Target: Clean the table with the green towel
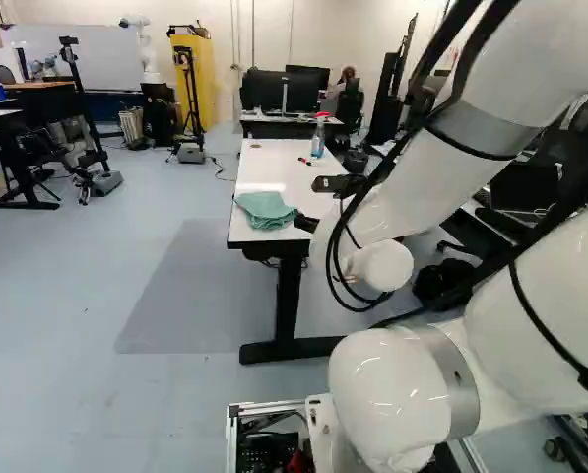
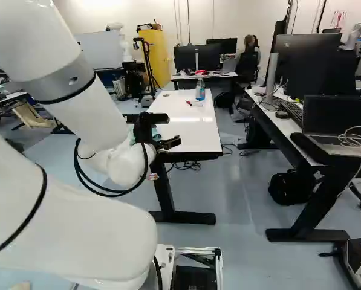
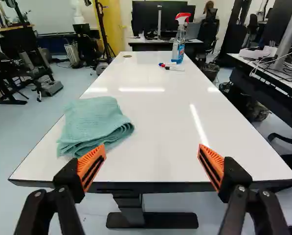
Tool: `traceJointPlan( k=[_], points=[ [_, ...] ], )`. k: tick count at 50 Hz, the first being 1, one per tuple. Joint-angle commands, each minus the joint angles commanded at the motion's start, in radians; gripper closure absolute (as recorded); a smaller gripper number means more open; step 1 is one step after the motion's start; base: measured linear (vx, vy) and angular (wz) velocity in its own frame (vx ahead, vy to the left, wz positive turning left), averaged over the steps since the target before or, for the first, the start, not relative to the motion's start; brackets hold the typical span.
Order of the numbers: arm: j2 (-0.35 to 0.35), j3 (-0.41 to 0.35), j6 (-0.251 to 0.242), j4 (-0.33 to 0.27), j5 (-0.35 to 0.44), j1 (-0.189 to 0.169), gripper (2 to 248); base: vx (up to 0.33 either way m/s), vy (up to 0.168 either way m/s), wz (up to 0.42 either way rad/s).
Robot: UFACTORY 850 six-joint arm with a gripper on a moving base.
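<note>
In the left base view the arm [image 1: 402,187] partly hides the gripper [image 1: 307,224]; one towel [image 1: 266,210] lies at the bench's [image 1: 274,166] near left corner. In the right base view the arm hides the towel; one bottle [image 2: 200,89] stands by the bench's right edge, towards its far end. In the wrist view the markers [image 3: 175,68] crowd too closely to count; the gripper [image 3: 150,151] is spread wide, holding nothing, the towel ahead of its left finger.

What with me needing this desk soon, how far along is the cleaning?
Barely begun, it seems. The open claw is at the near end of the white table, which is about all that looks done. Nothing is in hand: the green towel lies folded on the tabletop, outside the fingers. Left to do: grip the towel and wipe, probably working around the spray bottle and markers at the far end.
</note>
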State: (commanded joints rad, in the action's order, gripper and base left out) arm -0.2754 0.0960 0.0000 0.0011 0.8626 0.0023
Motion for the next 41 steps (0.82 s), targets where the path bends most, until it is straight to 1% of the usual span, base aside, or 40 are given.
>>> traceJointPlan(
  k=[41],
  points=[
    [-0.004,-0.009,0.000,-0.001,0.010,-0.002,3,0.000,0.000,0.000]
  ],
)
